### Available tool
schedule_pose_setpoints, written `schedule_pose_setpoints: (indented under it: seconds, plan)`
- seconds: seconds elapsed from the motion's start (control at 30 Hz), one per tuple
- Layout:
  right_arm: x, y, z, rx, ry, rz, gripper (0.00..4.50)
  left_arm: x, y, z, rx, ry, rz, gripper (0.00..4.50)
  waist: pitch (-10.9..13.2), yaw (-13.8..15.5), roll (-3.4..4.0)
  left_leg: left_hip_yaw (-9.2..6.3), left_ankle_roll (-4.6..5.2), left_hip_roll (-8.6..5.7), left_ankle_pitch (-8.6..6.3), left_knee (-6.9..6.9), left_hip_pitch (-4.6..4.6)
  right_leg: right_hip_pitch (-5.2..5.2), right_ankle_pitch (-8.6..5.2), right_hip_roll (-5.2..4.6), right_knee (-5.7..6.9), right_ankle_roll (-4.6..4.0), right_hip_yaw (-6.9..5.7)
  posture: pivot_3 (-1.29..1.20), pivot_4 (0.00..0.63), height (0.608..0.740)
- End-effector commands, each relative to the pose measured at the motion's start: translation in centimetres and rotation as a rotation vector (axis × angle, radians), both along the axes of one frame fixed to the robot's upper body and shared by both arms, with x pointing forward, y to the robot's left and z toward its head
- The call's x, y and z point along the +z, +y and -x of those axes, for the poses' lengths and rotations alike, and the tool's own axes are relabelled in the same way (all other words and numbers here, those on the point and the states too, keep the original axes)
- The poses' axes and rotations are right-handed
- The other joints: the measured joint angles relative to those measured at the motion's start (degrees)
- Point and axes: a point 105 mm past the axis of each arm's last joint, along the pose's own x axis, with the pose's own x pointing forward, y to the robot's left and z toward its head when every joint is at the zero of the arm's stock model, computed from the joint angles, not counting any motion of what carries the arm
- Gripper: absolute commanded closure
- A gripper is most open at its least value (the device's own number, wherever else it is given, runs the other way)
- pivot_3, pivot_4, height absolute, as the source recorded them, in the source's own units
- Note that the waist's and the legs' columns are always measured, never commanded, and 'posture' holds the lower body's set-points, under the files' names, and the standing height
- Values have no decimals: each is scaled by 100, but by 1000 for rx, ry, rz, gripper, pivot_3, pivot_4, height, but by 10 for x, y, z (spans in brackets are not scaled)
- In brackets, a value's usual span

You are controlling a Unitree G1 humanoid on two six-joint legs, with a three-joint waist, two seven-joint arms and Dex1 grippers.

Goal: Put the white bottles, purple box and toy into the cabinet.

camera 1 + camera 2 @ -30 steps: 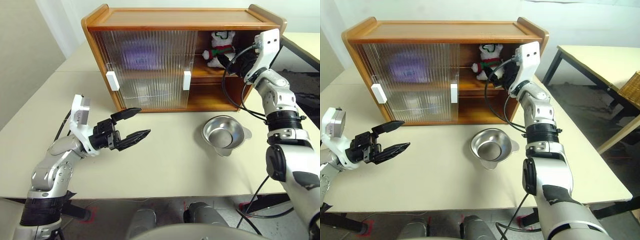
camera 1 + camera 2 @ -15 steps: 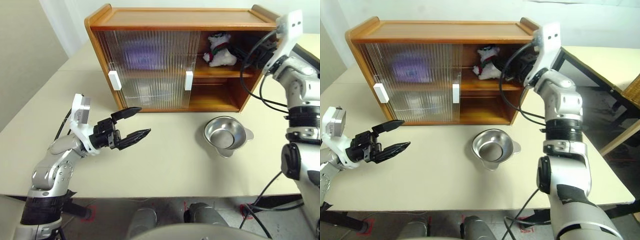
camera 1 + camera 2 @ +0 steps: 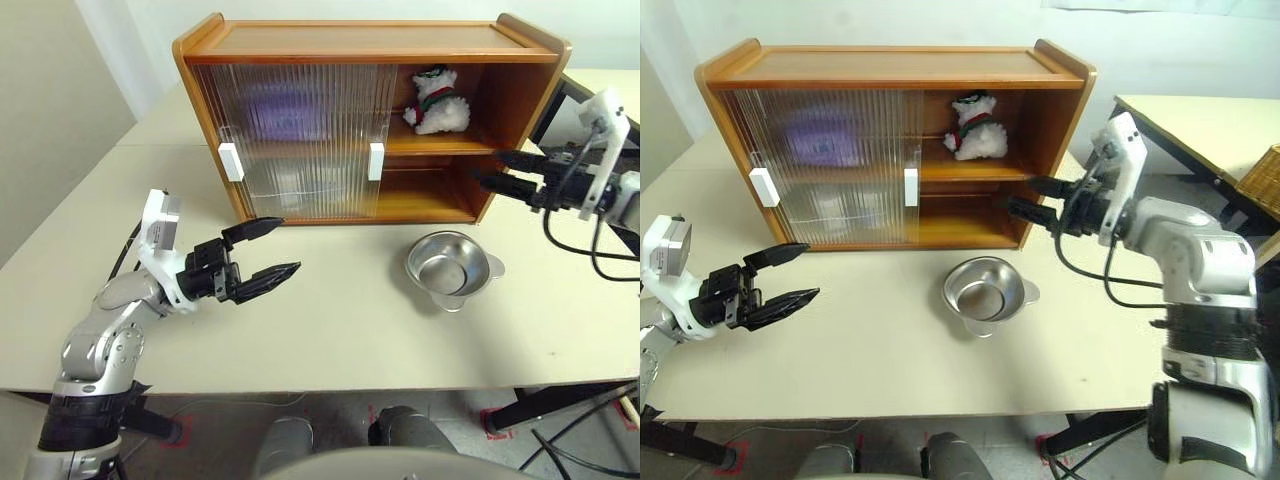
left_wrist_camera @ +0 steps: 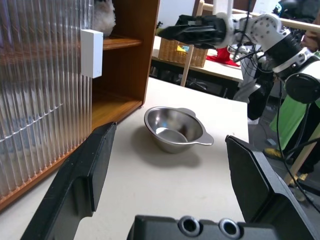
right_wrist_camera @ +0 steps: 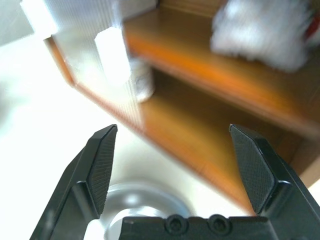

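Our right gripper [image 3: 1032, 198] is hanging spread and empty just right of the cabinet [image 3: 360, 40]; our left gripper [image 3: 268, 249] is hovering released over the near-left desk [image 3: 340, 330]. The toy [image 3: 437, 100] is sitting upright on the upper shelf, long axis vertical, facing outward. The purple box [image 3: 285, 108] is showing blurred behind the ribbed door. We are judging the task nearly finished; the bottles are hard to confirm.

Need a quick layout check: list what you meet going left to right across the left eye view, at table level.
left gripper → steel bowl → right gripper, with the cabinet standing behind them across the middle.
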Motion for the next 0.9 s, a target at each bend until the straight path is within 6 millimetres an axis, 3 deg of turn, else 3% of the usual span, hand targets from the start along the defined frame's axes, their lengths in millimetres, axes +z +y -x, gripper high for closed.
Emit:
schedule_pose_setpoints:
  seconds: [0.03,0.17,0.33,0.4,0.53,0.9]
  plan:
    - [-8,-14,5,-68,73,-46,21,-2,3,0,3,6,-13,0,0,0,0,0,-2,0,-1,4,-1,0,0,0,0,0,0,-43,0,740]
    - [-28,-32,4,-209,172,-118,21,-1,3,0,0,4,-11,0,0,-21,-1,0,-4,2,-3,11,-1,-1,1,-2,0,-1,2,-43,0,740]
    - [-75,-53,21,-363,388,-151,21,-1,1,1,-20,1,-4,0,0,-4,0,0,-5,3,-6,8,-7,-5,-2,-2,0,1,0,-28,0,740]
    - [-80,-61,22,-420,414,-219,21,-1,1,1,-20,-1,-2,0,0,-1,0,0,-7,2,-8,8,-9,-5,-5,-2,0,3,1,-29,0,740]
    - [-87,-57,24,-446,463,-365,21,0,0,0,-15,-9,12,0,0,-16,1,1,-6,1,-9,8,-8,-7,-4,-1,1,4,3,-27,0,740]
    - [-115,-63,30,-553,506,-312,21,6,-6,-5,7,-45,49,0,-1,-7,1,0,-4,2,-10,7,-9,-6,-5,0,0,5,1,-25,0,740]
